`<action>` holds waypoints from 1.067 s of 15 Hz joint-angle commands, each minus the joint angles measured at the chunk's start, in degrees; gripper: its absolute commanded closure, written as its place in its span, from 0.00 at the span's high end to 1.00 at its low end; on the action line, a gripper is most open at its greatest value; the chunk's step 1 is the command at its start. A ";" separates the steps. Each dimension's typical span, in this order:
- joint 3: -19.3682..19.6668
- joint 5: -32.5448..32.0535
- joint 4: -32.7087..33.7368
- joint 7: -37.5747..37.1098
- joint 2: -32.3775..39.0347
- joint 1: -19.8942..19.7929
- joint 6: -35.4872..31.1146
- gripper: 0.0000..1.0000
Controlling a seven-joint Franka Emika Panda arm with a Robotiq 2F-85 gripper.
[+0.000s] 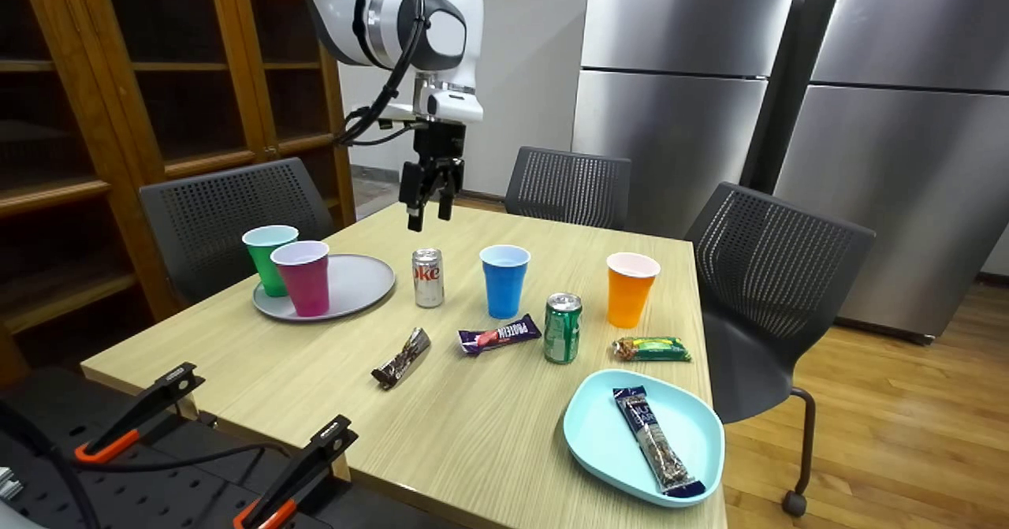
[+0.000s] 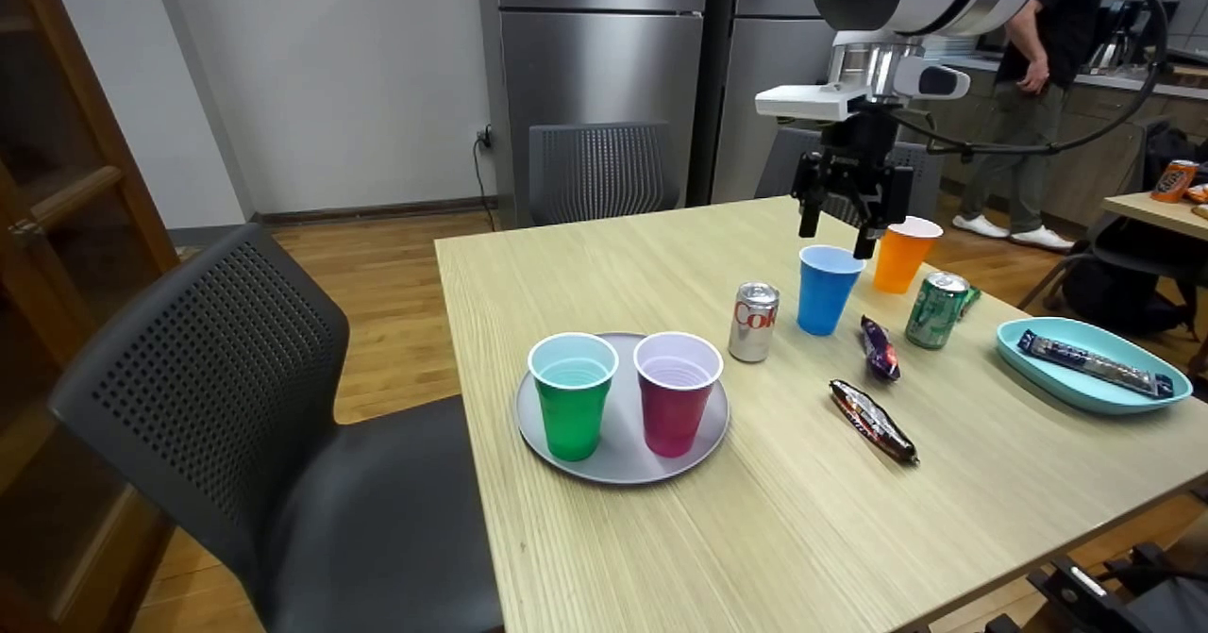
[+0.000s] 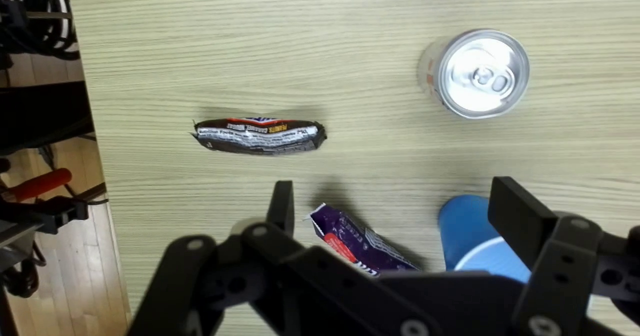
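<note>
My gripper stands open above the table, holding nothing; both exterior views show it too. In the wrist view a purple protein bar lies below the gap between its fingers, its lower end hidden by the gripper. The blue cup is partly covered by the right-hand finger. A silver Coke can stands upright farther up, and a dark brown wrapped bar lies to the left. A green can stands beside the purple bar, with an orange cup behind it.
A grey plate carries a green cup and a magenta cup. On a turquoise dish lies a long dark bar. A green-wrapped bar is near the table's edge. Chairs surround the table; clamps grip one edge.
</note>
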State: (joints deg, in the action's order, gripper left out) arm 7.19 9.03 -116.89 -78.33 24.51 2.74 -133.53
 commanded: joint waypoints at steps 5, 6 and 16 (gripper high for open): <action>0.78 2.36 5.66 -0.56 4.07 -3.24 -3.68 1.00; 0.89 2.59 6.50 -0.63 4.95 -3.50 -3.99 1.00; 2.68 3.00 11.51 -5.12 12.58 -3.63 -6.58 1.00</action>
State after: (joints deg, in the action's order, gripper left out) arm 9.84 11.41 -107.76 -81.63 35.03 -0.68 -139.93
